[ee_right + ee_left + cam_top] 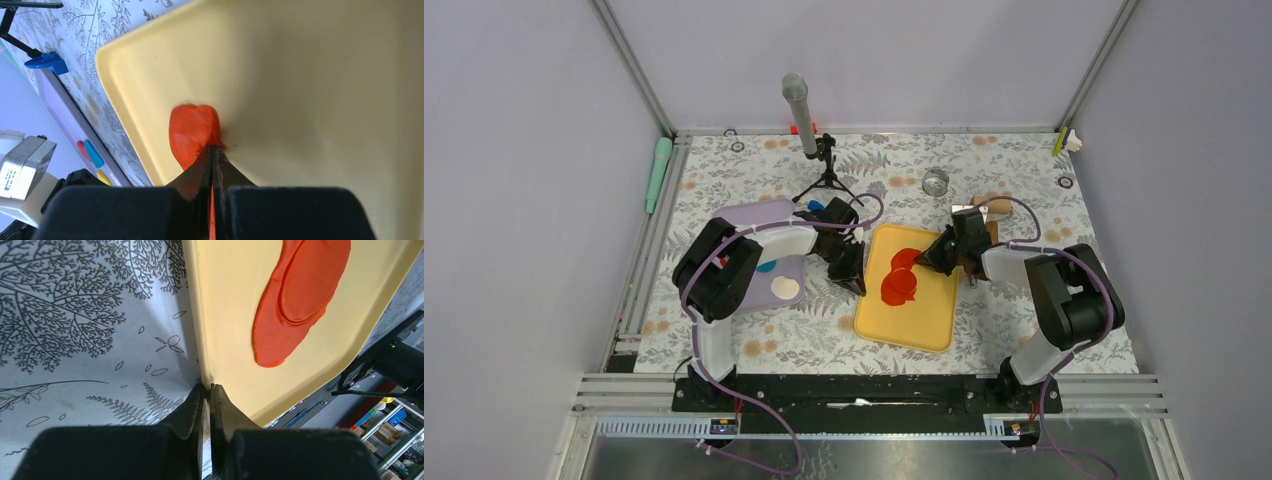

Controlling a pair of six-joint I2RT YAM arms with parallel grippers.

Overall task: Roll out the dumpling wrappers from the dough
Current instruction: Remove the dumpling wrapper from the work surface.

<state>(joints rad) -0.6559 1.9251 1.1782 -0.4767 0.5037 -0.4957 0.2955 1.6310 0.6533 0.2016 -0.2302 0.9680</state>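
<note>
Two red dumpling wrappers (899, 287) lie overlapping on the left half of a yellow tray (924, 325) that sits in the middle of the leaf-patterned table (1024, 170), between the two arms. In the left wrist view (280, 335) the smaller disc rests flat on top of a larger one, both smooth and matte, close to the tray's (225, 315) rim. The right gripper (932, 260) reaches in from the right, and its fingers are pinched together on the farther wrapper (906, 258). In the right wrist view (212, 150) a sliver of red shows between the closed tips, and the farther wrapper (192, 130) bunches up from the tray floor (325, 75) toward them. The left gripper (856, 283) sits at the tray's left edge. In its own camera (207, 387) the fingers stand almost together with only a thin slit between them, and the tray's raised rim runs into that slit, so they appear to clamp the rim. To the left lies a lilac tray (754, 215) holding a cream disc (786, 290). At the far side stand a microphone (796, 105) on a small tripod and a metal ring (935, 181).
</note>
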